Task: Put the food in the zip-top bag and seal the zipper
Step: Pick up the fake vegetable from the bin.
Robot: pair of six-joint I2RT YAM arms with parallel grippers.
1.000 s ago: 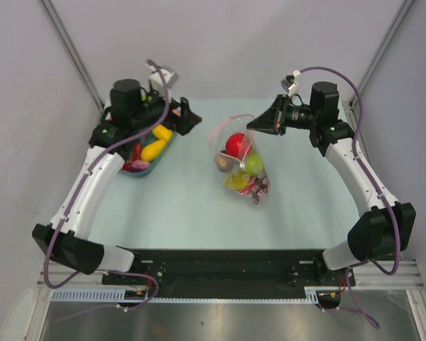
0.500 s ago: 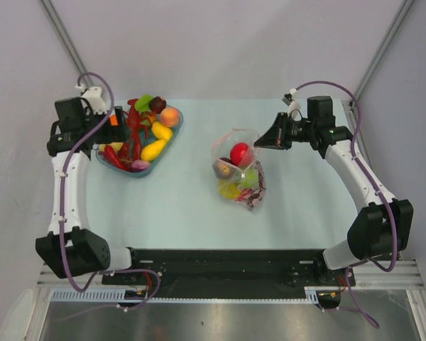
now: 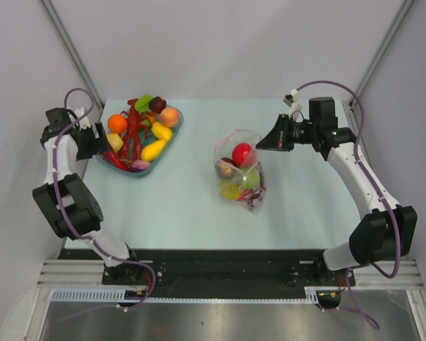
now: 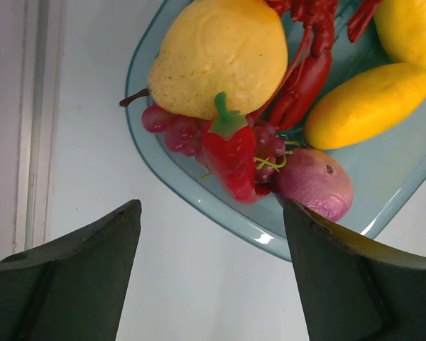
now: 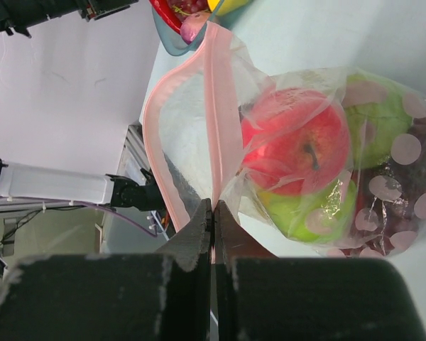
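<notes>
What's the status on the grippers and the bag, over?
Right gripper shut on zipper; bag mouth open. Left gripper open, empty, at fruit dish edge. Red apple bagged. Nothing in the way.

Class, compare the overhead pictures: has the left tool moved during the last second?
Yes. The left tool swung leftward, from over the dish's right end to at its left rim.

No readable text, labels or numbers anywhere

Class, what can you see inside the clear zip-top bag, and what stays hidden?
Inside the zip-top bag: a red apple, two green fruits and dark purple grapes. A yellow piece shows from above. Anything beneath these is covered.
</notes>
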